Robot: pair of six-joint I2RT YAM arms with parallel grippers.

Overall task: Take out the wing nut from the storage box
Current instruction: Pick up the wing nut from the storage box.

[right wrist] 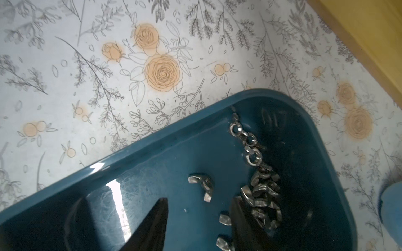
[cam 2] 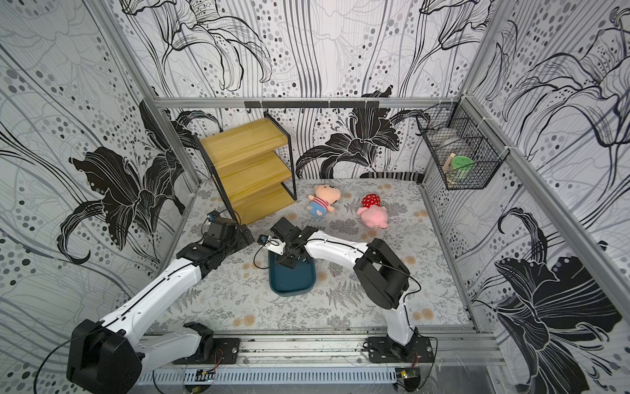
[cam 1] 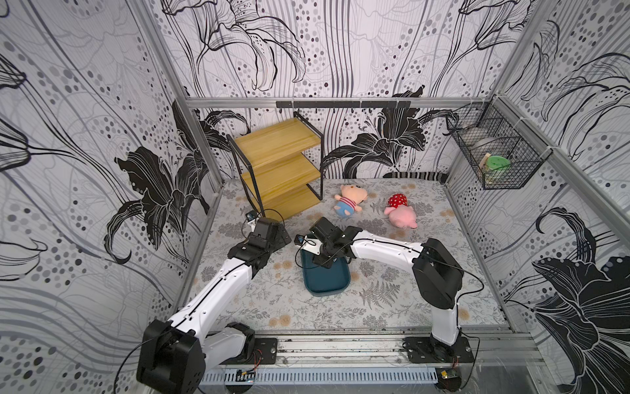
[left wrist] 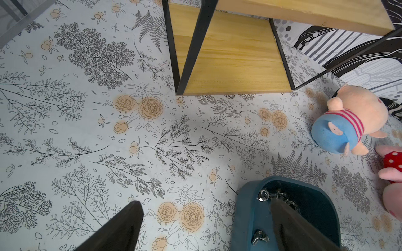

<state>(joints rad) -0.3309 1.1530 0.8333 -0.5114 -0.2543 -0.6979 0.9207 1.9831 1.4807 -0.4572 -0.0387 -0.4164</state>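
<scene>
The right gripper [right wrist: 199,201], jaws apart and empty, hangs over the 12 o'clock end of the storage box [cam 1: 327,283], so it should drop straight down around the lone wing nut [right wrist: 199,183], clear of the pile [right wrist: 263,195], then squeeze slowly.

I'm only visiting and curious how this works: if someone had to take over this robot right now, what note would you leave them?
The left end effector is open and empty, beside the storage box.
The right end effector is open and empty, low over the box floor.
A loose wing nut lies just ahead of its jaws, next to a pile of nuts, all inside the box.
Done: reach into the box.
Left: close on one wing nut, lift it out, set it on the table.
</scene>
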